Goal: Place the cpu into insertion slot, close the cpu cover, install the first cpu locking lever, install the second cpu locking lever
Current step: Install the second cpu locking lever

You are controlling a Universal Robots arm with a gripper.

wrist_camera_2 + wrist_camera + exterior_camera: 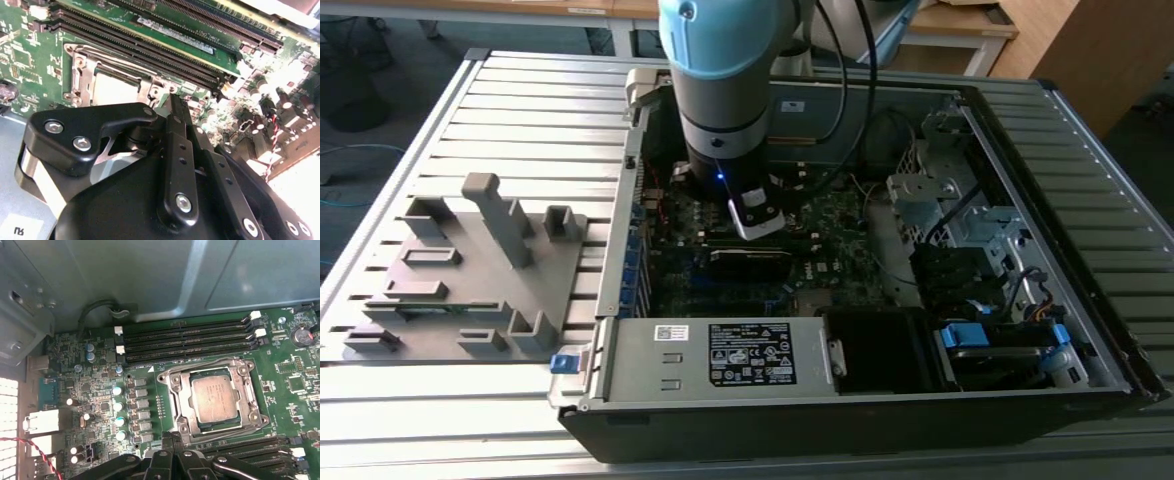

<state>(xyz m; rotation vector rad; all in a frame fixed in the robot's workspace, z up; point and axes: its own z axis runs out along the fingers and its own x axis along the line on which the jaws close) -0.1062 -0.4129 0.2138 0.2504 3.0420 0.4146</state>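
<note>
Over the open computer case (1067, 330) on the slatted bench (520, 110), the arm reaches down onto the green circuit board (100, 405), near the case's back edge. In the first wrist view the chip (216, 400) already lies flat in its socket, grey-brown top up, with the silvery cover frame (175, 390) closed around it so that the chip shows through the frame's window. That suggests the first two steps are done. The black fingers (172, 107) come together in a narrow tip just beside the socket's edge, at the lower-left corner in that view, close to the lower bank of long memory slots (185, 340). They look closed with nothing between them, probably so the tip can push a thin locking lever rather than grip it. I cannot tell from these pictures whether either lever is latched. In the exterior view, a grey plastic holder (467, 270) with upright pegs sits on the bench beside the case, toward that view's left, well apart from the arm.
</note>
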